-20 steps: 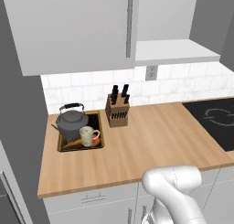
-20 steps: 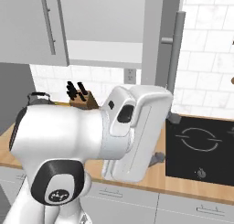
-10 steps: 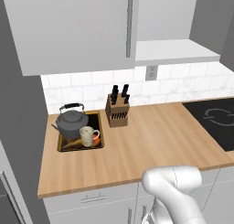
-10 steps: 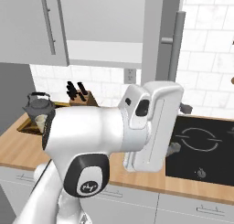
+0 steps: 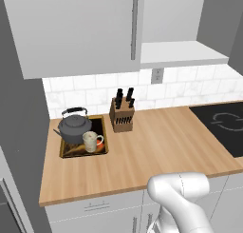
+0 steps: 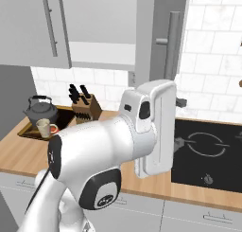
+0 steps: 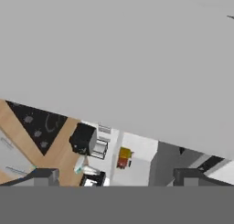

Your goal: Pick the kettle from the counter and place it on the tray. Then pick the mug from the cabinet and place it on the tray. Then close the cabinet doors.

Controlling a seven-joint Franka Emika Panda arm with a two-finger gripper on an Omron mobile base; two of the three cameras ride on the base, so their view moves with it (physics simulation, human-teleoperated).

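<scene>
The dark grey kettle (image 5: 73, 127) and the beige mug (image 5: 90, 140) both stand in the wooden-rimmed tray (image 5: 102, 134) at the left end of the counter (image 5: 161, 141). They show again in the right base view as kettle (image 6: 39, 110), mug (image 6: 44, 128) and tray (image 6: 26, 131). The cabinet's left door (image 5: 76, 32) is shut. Its right door (image 6: 158, 32) stands out open, seen edge-on, leaving the white shelf base (image 5: 182, 53) bare. My gripper (image 6: 180, 122) hangs open and empty over the counter just below that open door. In the hand view my gripper (image 7: 118, 177) faces a flat grey panel (image 7: 119, 58) close up.
A wooden knife block (image 5: 122, 114) stands right of the tray by the tiled wall. A black hob (image 5: 223, 127) is set into the counter's right end. My own white arm (image 6: 104, 165) blocks the middle of the right base view.
My arm has kept turning, with its elbow swinging lower and to the right and the hand coming upright near the open door. Kettle, mug and left door have not moved, but the open right door has swung a little toward closed.
</scene>
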